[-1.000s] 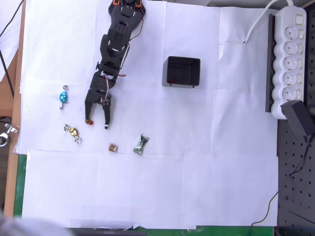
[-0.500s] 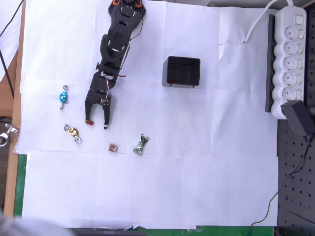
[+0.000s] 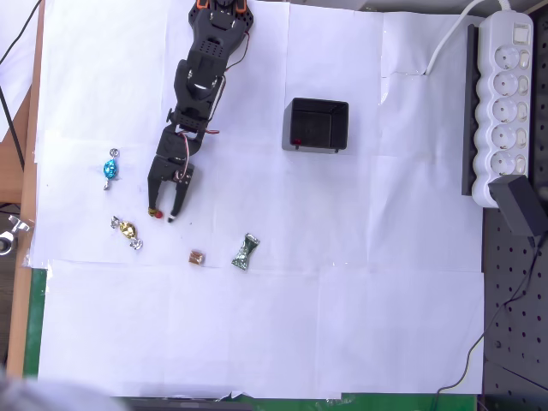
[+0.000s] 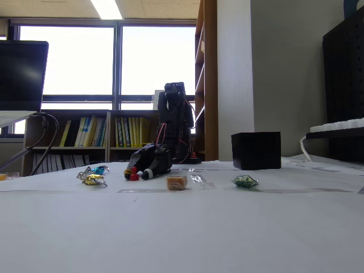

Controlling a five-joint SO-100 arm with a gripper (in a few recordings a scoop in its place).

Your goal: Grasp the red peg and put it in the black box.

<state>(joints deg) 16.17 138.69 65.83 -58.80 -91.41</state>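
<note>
Peg [image 3: 157,212]: lies on the white paper between the two fingertips of the gripper [image 3: 163,214], hard against the left finger in the overhead view. In the fixed view the peg [image 4: 133,175] stands as a small red stub on the table, just at the gripper [image 4: 138,172] tips.

Gripper: lowered to the table, fingers narrowed around the peg with a slight gap showing on the right side. Whether the grip is fully made cannot be told.

Box [image 3: 316,125]: well apart to the right of the gripper in the overhead view, upright, hollow facing up. A small red spot shows inside its left wall; nature unclear.

Step in hand, as judged: the grasp. The next move calls for a firm pinch, a straight lift, then a swing over to the box and release above the hollow.

Nearby: blue candy [image 3: 110,169], gold candy [image 3: 128,230], brown cube [image 3: 197,257], green candy [image 3: 246,253].

Writing: none readable.
</note>
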